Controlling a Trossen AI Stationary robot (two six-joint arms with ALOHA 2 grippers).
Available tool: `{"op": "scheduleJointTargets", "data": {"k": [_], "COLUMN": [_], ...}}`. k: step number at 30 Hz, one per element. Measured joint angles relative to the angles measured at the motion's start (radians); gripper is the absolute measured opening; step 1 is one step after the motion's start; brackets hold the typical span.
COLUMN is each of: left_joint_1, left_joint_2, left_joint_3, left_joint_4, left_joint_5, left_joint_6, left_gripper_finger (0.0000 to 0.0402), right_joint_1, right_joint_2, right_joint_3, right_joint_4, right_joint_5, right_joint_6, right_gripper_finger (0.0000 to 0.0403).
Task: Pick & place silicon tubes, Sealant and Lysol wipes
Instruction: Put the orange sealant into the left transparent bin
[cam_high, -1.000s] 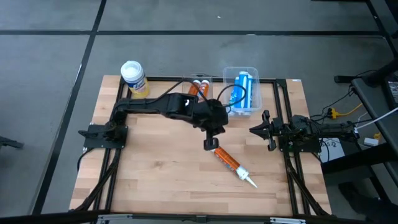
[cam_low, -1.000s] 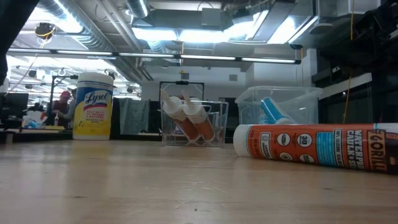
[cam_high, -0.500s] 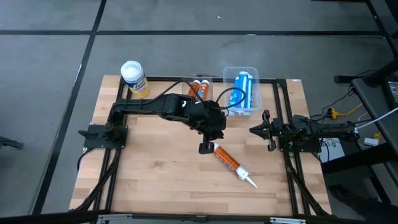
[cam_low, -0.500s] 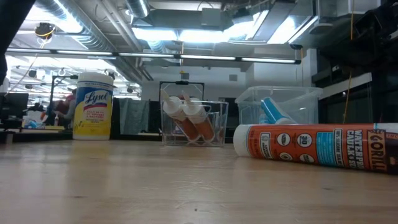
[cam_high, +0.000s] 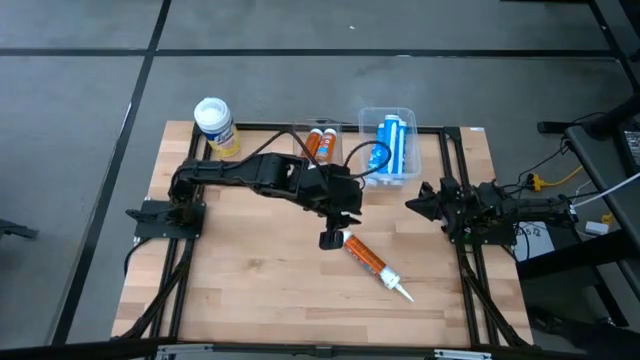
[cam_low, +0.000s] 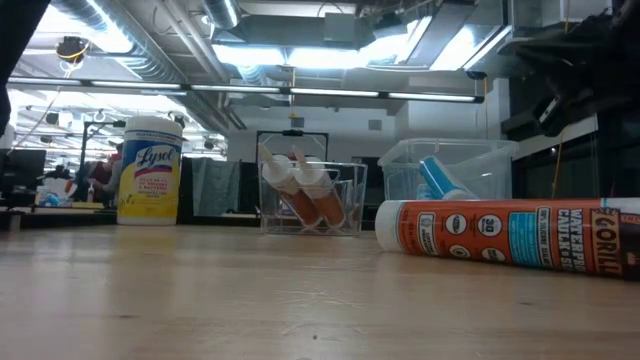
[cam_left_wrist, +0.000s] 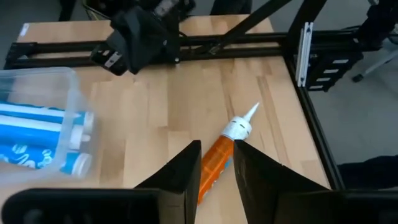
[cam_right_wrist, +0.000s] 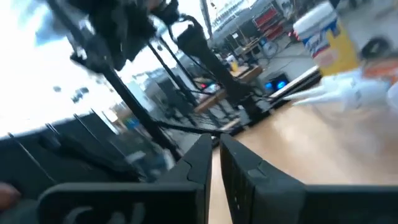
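Observation:
An orange sealant tube (cam_high: 372, 264) lies on its side on the wooden table, white nozzle toward the near right; it also shows in the low view (cam_low: 500, 232). My left gripper (cam_high: 330, 238) hangs open above the tube's flat end. In the left wrist view (cam_left_wrist: 216, 177) the tube (cam_left_wrist: 216, 163) shows between the two fingers, and no touch shows. The Lysol wipes (cam_high: 214, 124) stand upright at the far left corner. My right gripper (cam_high: 425, 203) is shut and empty at the table's right side.
A small clear bin (cam_high: 320, 142) at the far middle holds two orange tubes. A larger clear bin (cam_high: 392, 148) to its right holds blue tubes. A black frame rail (cam_high: 452, 170) runs along the table's sides. Bare wood lies at the near left.
My left gripper has shifted slightly toward the table's near-left, over the sealant tube's flat end, and is still moving. My right gripper has turned about at the table's right side. The tube has not moved.

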Motion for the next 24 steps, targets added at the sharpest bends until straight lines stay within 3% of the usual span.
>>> {"op": "scheduleJointTargets", "data": {"k": [10, 24], "left_joint_1": [-0.009, 0.006], "left_joint_2": [0.005, 0.002], "left_joint_3": [-0.13, -0.162], "left_joint_4": [0.129, 0.207], "left_joint_5": [0.091, 0.11], "left_joint_6": [-0.009, -0.009], "left_gripper_finger": [0.0091, 0.009], "right_joint_1": [0.0, 0.0], "right_joint_2": [0.0, 0.0], "right_joint_3": [0.0, 0.0], "right_joint_4": [0.114, 0.399], "right_joint_5": [0.018, 0.019], "right_joint_6": [0.148, 0.069], "right_gripper_finger": [0.0035, 0.0035]}}
